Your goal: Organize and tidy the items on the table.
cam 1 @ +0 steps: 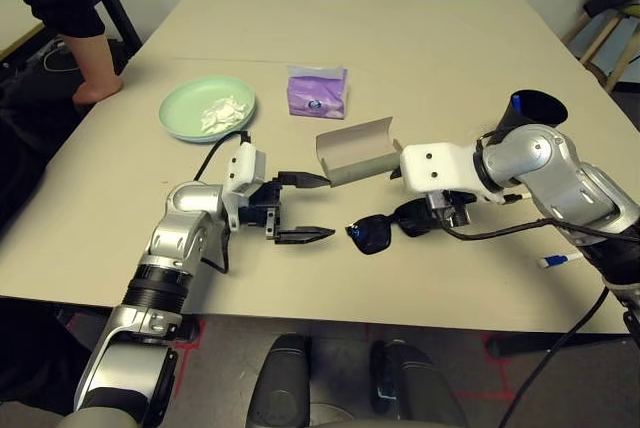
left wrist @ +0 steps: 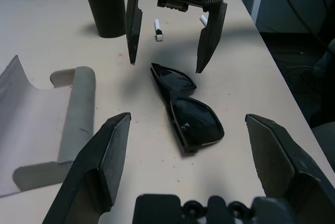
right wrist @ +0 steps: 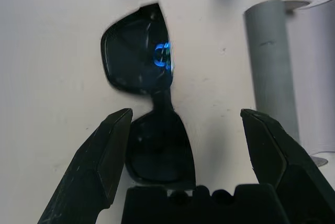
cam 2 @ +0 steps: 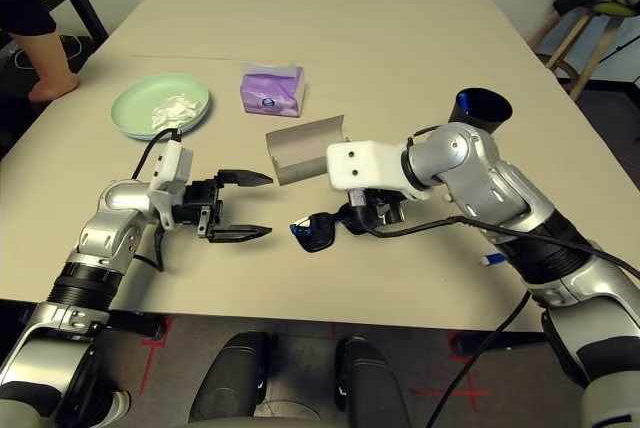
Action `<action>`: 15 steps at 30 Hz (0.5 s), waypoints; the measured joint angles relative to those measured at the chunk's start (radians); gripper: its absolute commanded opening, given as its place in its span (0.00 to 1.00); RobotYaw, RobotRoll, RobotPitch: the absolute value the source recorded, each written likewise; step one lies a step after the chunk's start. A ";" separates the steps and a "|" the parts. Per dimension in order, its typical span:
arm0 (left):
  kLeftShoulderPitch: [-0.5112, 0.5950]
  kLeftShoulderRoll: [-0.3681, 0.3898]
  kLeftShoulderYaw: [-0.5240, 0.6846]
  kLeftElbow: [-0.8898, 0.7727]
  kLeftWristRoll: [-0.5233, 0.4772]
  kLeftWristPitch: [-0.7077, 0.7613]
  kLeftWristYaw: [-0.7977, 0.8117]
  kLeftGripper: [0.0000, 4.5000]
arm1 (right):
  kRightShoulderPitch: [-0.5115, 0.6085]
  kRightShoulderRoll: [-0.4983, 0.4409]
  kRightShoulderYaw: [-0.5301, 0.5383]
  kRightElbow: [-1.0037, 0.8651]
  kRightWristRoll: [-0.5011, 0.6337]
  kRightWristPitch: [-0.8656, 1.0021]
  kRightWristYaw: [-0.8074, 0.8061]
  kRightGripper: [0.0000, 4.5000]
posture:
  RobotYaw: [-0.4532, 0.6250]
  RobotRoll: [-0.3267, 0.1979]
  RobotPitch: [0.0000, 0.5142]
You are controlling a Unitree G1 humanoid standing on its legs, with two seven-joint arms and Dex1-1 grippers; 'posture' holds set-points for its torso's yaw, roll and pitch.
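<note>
The desk is a large rectangle with a smooth beige top and a faint seam running across it, standing in a room with a pale wall behind. A smaller beige table with black legs sits at the far left, where a person in a black sleeve rests a hand on the desk edge, and a wooden stool stands at the far right. A pale green plate lies on the left part of the desk with a crumpled white tissue in it, and a purple tissue pack sits just to its right. Near the middle, a grey glasses case lies open, its lid standing up. Black sunglasses lie folded flat on the desk just in front of the case, their dark lenses catching a blue glint. A black cup stands upright at the right, behind the right arm, and a white marker with a blue cap lies near the front right edge. The left claw points sideways toward the sunglasses, spread wide and holding nothing. The right claw hangs over the sunglasses, tilted down, its fingers wide apart on either side of one lens without gripping it.
</note>
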State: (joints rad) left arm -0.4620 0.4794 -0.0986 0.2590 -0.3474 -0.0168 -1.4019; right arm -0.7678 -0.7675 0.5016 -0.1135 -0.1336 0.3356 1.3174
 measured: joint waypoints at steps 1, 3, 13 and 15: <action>0.004 0.000 -0.001 -0.005 0.000 0.000 0.002 0.99 | -0.009 0.003 0.008 0.001 -0.019 -0.007 0.007 1.00 | 0.68 0.62 0.26; 0.004 0.001 -0.001 -0.007 0.000 0.000 0.007 0.99 | -0.035 0.014 0.033 0.008 -0.051 -0.026 0.017 1.00 | 0.68 0.62 0.26; 0.004 0.001 -0.002 -0.009 0.000 0.001 0.018 0.99 | -0.126 0.070 0.090 0.017 -0.134 -0.022 0.106 1.00 | 0.69 0.62 0.26; 0.004 0.001 -0.002 -0.009 0.001 0.001 0.018 0.99 | -0.142 0.078 0.108 0.016 -0.151 0.004 0.125 1.00 | 0.69 0.62 0.25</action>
State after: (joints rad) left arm -0.4576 0.4809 -0.1009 0.2502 -0.3468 -0.0159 -1.3836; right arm -0.9102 -0.6896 0.6097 -0.0973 -0.2850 0.3401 1.4420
